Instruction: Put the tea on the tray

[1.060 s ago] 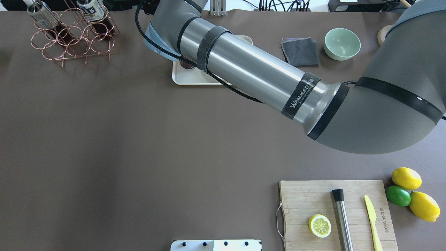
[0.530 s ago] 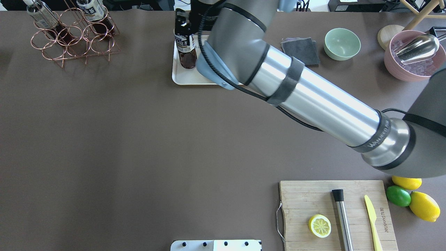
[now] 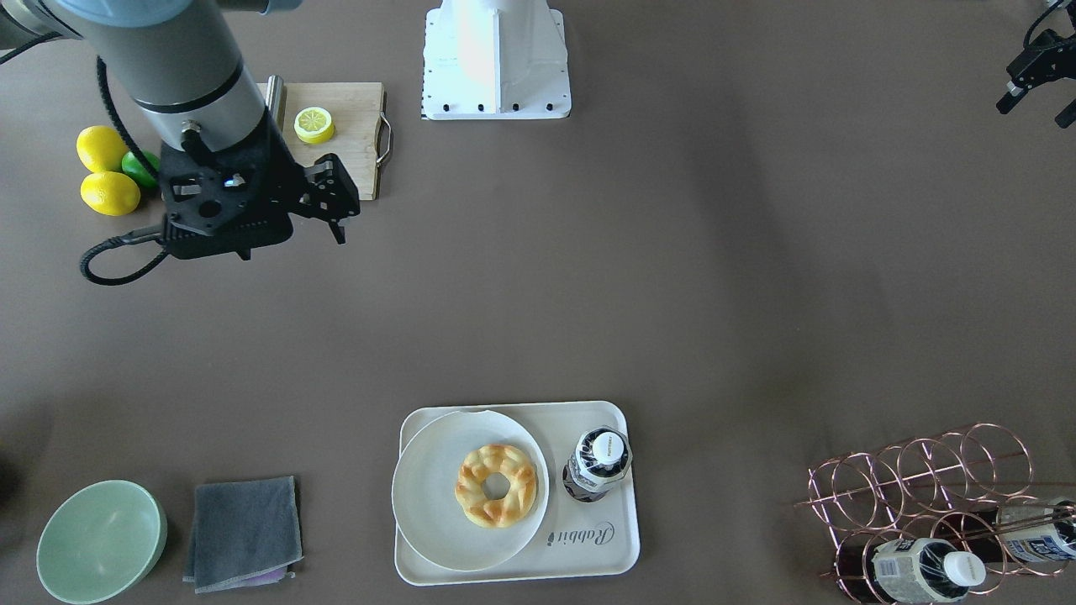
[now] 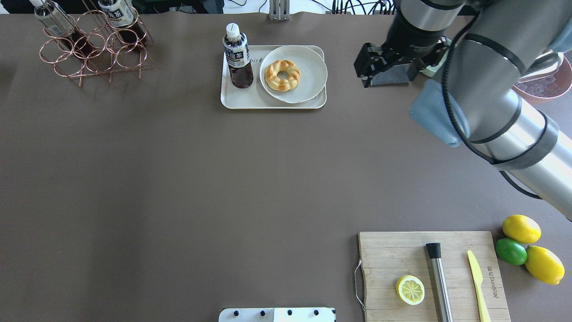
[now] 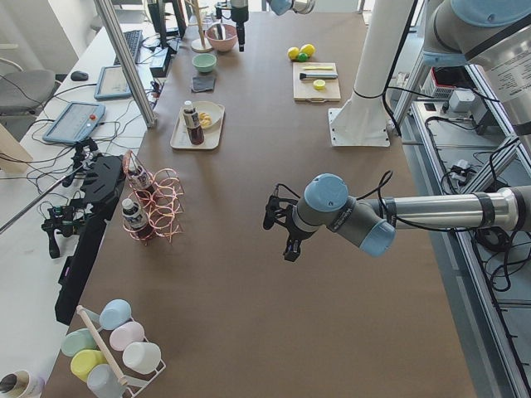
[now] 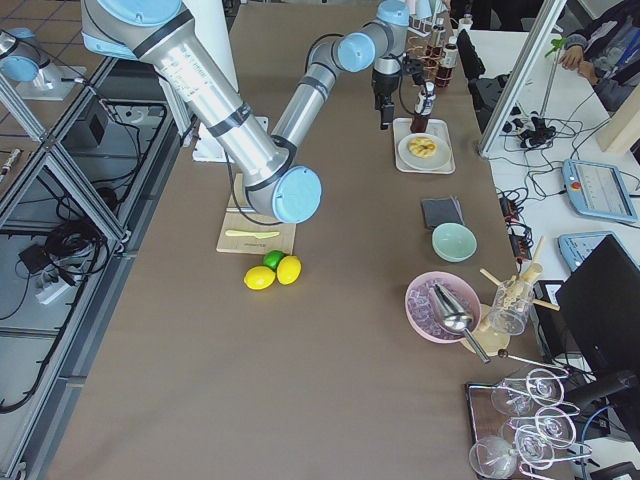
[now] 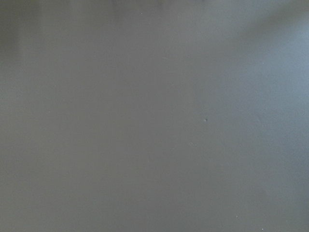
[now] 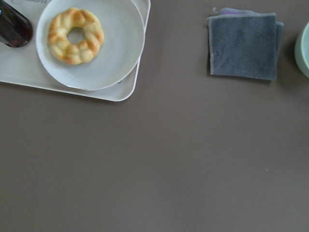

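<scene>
One tea bottle [image 4: 237, 56] stands upright on the left end of the cream tray [image 4: 241, 102], beside a round plate with a pastry ring [image 4: 282, 75]. It also shows in the front view [image 3: 598, 465], on the tray [image 3: 605, 555], and at the right wrist view's top left edge [image 8: 13, 29]. My right gripper [image 4: 361, 74] is open and empty, well right of the tray above the table; the front view shows it too [image 3: 340, 200]. My left gripper [image 3: 1034, 113] is open and empty above the table's left part. The left wrist view shows only bare table.
A copper wire rack [image 4: 96, 49] at the back left holds two more tea bottles [image 4: 120, 13]. A grey cloth [image 4: 393, 76] and a green bowl [image 3: 101, 538] lie right of the tray. A cutting board [image 4: 389, 250] with lemon half, muddler and knife, and whole citrus [image 4: 520, 228], lie front right.
My right arm has drawn back to the right, away from the tray. The tea bottle it was at now stands free on the tray, and the plate with the pastry is uncovered.
</scene>
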You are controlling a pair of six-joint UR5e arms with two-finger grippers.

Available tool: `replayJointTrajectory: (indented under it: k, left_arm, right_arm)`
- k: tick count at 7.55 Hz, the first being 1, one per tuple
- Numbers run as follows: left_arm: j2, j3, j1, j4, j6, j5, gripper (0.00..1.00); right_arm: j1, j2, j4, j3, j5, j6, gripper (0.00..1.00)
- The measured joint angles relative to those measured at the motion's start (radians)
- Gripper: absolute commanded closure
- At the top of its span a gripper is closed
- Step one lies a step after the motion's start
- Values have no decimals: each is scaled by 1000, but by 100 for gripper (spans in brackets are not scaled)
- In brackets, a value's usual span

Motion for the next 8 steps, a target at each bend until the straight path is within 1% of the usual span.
replayJointTrajectory:
  k: [1, 2, 3, 5, 6, 7, 8]
  left_arm:
    - [4, 0, 0, -1, 1, -9, 4]
    - [2, 4, 3, 1, 2, -25, 4]
    - [0, 15, 9, 4, 11, -33, 4]
    - [-9, 54, 10, 22, 83, -38, 4]
    - [-30, 66, 9, 67, 107, -35, 4]
    - [-56, 72, 7, 130, 123, -23, 3]
    - [-99, 74, 5, 228, 154, -7, 3]
  right_arm:
    - [45, -99, -6, 53, 19, -91, 0]
    - [112, -202, -4, 86, 38, -225, 0]
    - [188, -290, -2, 97, 61, -371, 0]
    - [347, -432, -1, 95, 92, -625, 0]
    - [422, -488, -2, 80, 92, -740, 0]
    - [494, -530, -2, 50, 90, -855, 0]
    - [559, -573, -1, 18, 87, -965, 0]
